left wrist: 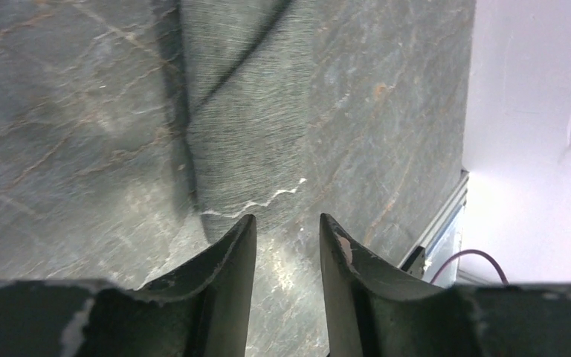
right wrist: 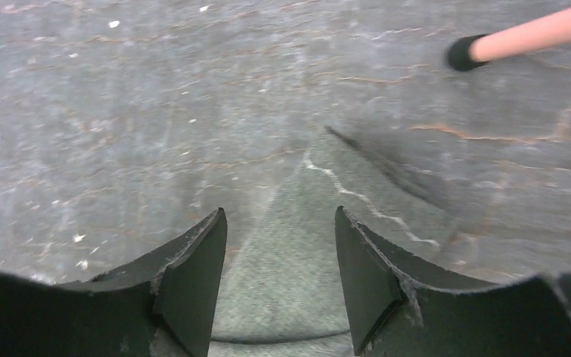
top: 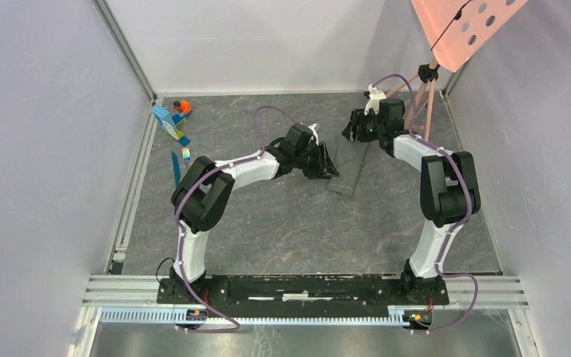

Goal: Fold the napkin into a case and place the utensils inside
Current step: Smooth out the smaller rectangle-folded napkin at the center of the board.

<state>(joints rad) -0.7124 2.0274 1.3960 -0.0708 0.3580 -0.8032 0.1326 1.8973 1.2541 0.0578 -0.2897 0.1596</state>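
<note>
The left gripper (left wrist: 286, 220) has its two fingers apart with nothing between them, right by a stitched edge of the folded grey napkin (left wrist: 249, 111), the right gripper (right wrist: 279, 214) is open over the cloth too, and the blue knife (top: 175, 169) and fork (top: 185, 154) lie far off near the left wall.

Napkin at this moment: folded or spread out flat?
Folded: the napkin lies as a narrow strip, and the left wrist view shows one layer overlapping another along a diagonal edge.
</note>
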